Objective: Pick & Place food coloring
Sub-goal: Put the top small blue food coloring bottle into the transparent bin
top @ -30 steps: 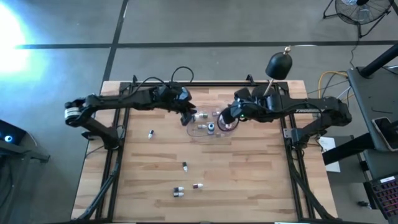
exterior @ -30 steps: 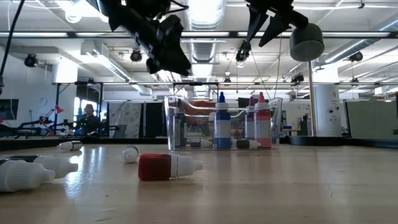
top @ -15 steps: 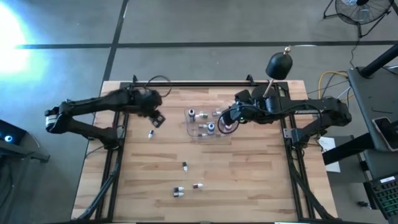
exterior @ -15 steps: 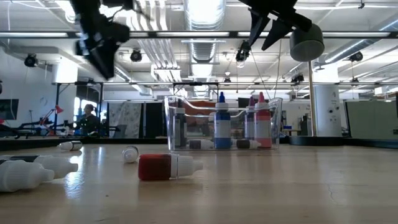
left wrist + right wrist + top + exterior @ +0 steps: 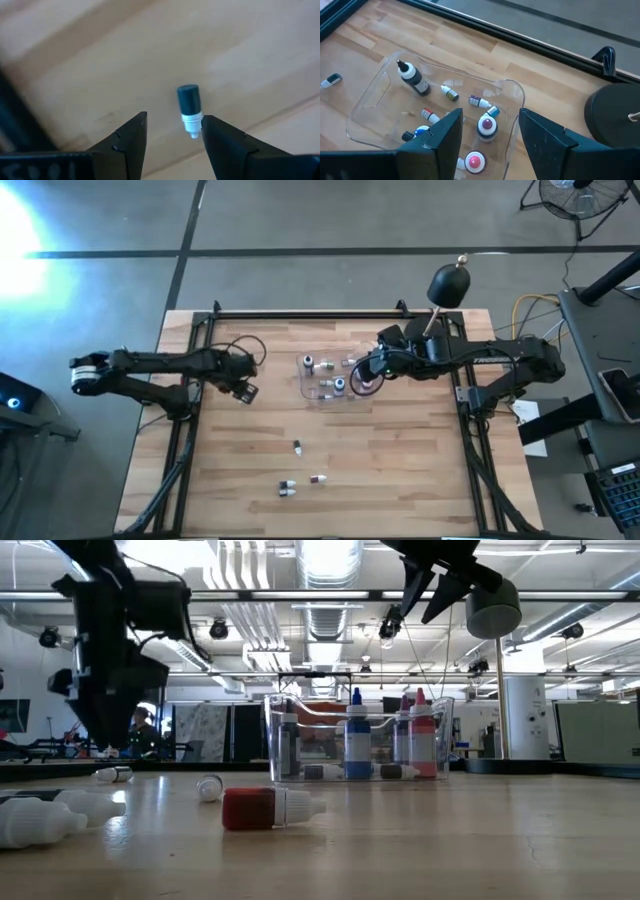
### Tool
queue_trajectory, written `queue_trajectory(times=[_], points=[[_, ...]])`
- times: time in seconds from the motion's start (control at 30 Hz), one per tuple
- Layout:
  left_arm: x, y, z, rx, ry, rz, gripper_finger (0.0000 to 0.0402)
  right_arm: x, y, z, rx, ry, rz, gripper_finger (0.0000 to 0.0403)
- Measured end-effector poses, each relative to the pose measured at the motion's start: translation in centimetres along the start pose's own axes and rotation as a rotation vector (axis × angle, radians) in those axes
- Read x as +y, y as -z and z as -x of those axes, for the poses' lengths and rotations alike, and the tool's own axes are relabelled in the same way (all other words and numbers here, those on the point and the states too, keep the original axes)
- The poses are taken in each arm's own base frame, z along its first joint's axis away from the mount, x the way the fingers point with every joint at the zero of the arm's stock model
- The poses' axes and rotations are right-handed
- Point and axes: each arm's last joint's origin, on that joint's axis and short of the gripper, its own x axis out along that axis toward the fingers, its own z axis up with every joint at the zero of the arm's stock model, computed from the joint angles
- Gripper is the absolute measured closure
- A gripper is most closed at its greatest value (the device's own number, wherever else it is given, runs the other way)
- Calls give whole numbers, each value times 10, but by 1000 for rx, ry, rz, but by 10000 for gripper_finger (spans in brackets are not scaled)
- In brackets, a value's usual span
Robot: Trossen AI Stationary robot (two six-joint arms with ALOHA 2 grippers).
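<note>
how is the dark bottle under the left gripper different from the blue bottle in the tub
The dark bottle lies on its side on the bare table; the blue bottle stands upright inside the tub. The dark one is alone, between the open fingers of the left gripper; the blue one has other bottles beside it. Their bodies differ: dark against blue. The dark one is a small dropper bottle; the blue one is bigger.

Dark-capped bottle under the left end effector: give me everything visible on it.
The dropper bottle is tiny, with a dark teal body, a white collar and a white tip. It looks like plastic. It lies on its side on the wooden table, alone, clear of the clear tub. The left end effector hovers over it, jaws open, one on either side of the tip; no contact shows.
</note>
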Motion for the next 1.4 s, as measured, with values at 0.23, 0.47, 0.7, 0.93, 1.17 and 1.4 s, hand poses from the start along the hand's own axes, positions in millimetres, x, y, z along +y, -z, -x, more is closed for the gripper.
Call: queue_trajectory(times=[0.23,0.47,0.7,0.93,1.17,1.4], points=[[1,8,-22,1,68,36,239,0,0,0,1,1,1,216],[3,13,-31,15,66,42,239,0,1,-1,1,2,5,216],[1,14,-36,-4,113,45,239,0,1,-1,3,4,6,216],[1,13,-36,-17,101,43,259,-1,2,-2,5,7,6,216],[2,13,-36,-39,80,42,312,-1,2,-2,6,8,8,216],[0,12,-42,-33,40,33,325,-1,3,-3,7,10,9,216]])
